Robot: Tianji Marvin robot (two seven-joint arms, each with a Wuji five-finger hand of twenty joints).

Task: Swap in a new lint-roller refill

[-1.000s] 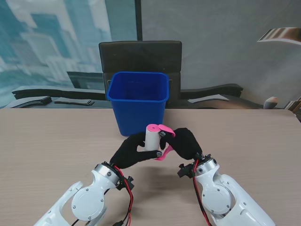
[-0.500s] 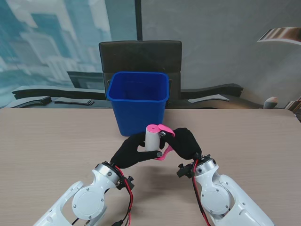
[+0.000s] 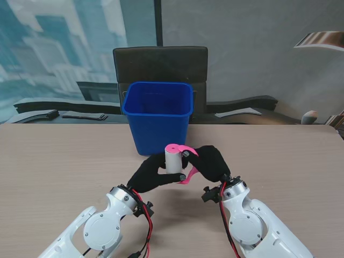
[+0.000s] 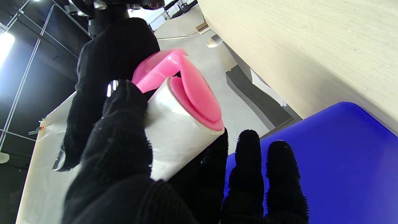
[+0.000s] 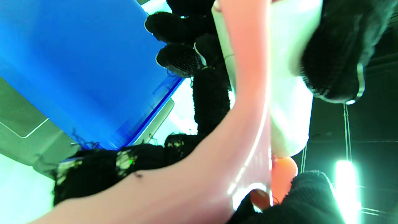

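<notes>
White refill roll [image 3: 173, 160] is held upright above the counter [image 3: 64, 161], mid-width, just on my side of the blue bin [image 3: 157, 115] near the far edge. Left hand [image 3: 153, 173] is clamped around the roll body. Right hand [image 3: 212, 163] is closed on the pink handle [image 3: 188, 173]; the pink end cap [image 3: 173, 147] sits on top of the roll. Both hands are off the counter surface.

Left wrist view: thumb and fingers [image 4: 248, 165] wrap the white roll [image 4: 177, 130], and the pink cap [image 4: 199, 96] is seated in its end. The roll looks still on the spindle, so my read is that the step is pulling the used refill off for the bin [image 4: 326, 161].

Right wrist view: blurred and too close. Pink handle [image 5: 217, 155] runs across the frame with the white roll [image 5: 289, 93] beside it. I can't tell exact finger placement on the handle here.

To do it well:
- pull straight along the spindle axis; side load likely jams the core
- keep the right-hand grip rigid and let the left do the sliding
- grip the roll firmly but don't crush the cardboard core
- adhesive sheet may stick to the glove fabric, so expect a sticky release over the bin
</notes>
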